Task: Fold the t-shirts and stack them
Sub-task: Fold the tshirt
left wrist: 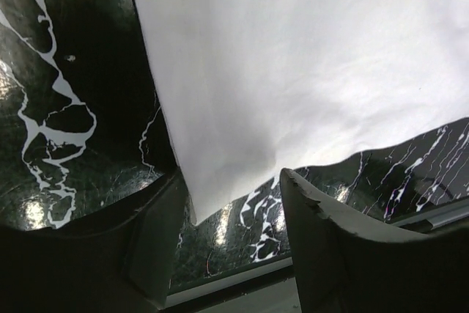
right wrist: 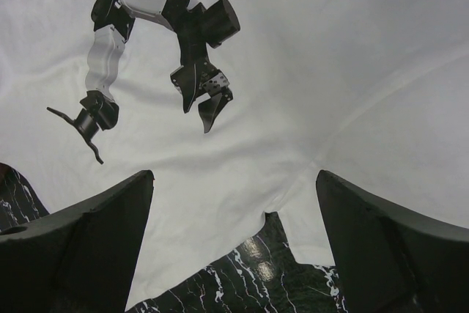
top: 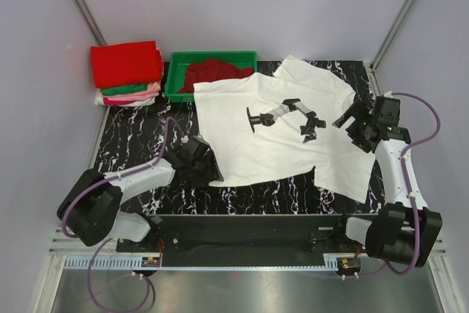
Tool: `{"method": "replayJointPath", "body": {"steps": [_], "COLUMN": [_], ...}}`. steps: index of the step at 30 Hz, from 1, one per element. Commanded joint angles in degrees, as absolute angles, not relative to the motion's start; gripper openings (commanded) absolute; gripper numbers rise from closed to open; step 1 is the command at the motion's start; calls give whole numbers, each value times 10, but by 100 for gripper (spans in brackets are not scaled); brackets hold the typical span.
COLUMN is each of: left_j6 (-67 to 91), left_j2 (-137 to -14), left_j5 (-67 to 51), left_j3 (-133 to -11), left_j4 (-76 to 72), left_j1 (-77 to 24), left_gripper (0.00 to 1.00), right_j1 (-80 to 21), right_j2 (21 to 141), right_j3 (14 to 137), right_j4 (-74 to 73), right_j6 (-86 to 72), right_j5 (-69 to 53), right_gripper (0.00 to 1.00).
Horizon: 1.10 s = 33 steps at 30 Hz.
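A white t-shirt [top: 271,133] with a grey-black robot-arm print [top: 287,116] lies spread flat on the black marbled table. My left gripper [top: 211,170] is open at the shirt's near left corner; in the left wrist view that corner [left wrist: 212,196] lies between my fingers [left wrist: 322,232]. My right gripper [top: 350,119] is open above the shirt's right sleeve; its view shows the print [right wrist: 157,56] and the armpit notch [right wrist: 271,214] between the jaws. A stack of folded shirts, red on top [top: 126,64] with green and pink below [top: 132,93], sits at the far left.
A green plastic tray [top: 176,78] holding dark red cloth [top: 209,72] stands at the back, its right end under the white shirt's edge. Grey walls enclose the table on three sides. The table's near edge rail [left wrist: 242,284] shows below my left fingers.
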<state>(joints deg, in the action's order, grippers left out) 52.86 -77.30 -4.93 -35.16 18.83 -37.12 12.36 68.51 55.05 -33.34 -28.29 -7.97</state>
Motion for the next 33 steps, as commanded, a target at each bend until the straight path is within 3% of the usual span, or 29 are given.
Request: {"method": "replayJointPath", "body": {"steps": [1, 5, 6, 9, 13, 18, 23, 27, 33], "left_j6": [522, 517, 515, 501, 450, 386, 389, 370, 371], "left_j2": [-782, -782, -782, -773, -709, -597, -614, -618, -650], "left_j5": [-13, -15, -20, -31, -51, -83, -92, -147, -171], "left_j3": [-359, -352, -348, -350, -338, -321, -330, -325, -316], "left_j4": [182, 179, 177, 184, 248, 295, 299, 276, 246], "left_j1": [-372, -372, -371, -363, -298, -144, -95, -13, -2], "left_gripper": [60, 41, 25, 0, 0, 0, 0, 0, 0], "right_j1": [121, 121, 121, 121, 121, 95, -52, -81, -200], "right_j2": [668, 669, 669, 670, 662, 635, 606, 554, 546], "right_j3": [550, 544, 544, 543, 534, 475, 411, 387, 387], "right_j4": [-337, -334, -333, -335, -349, -389, -451, -498, -554], "right_j6": [-272, -272, -272, -269, -293, -385, -462, -489, -565], "right_j5": [-65, -68, -67, -64, -62, -63, -5, 11, 42], "right_gripper": [100, 100, 100, 100, 100, 100, 100, 100, 100]}}
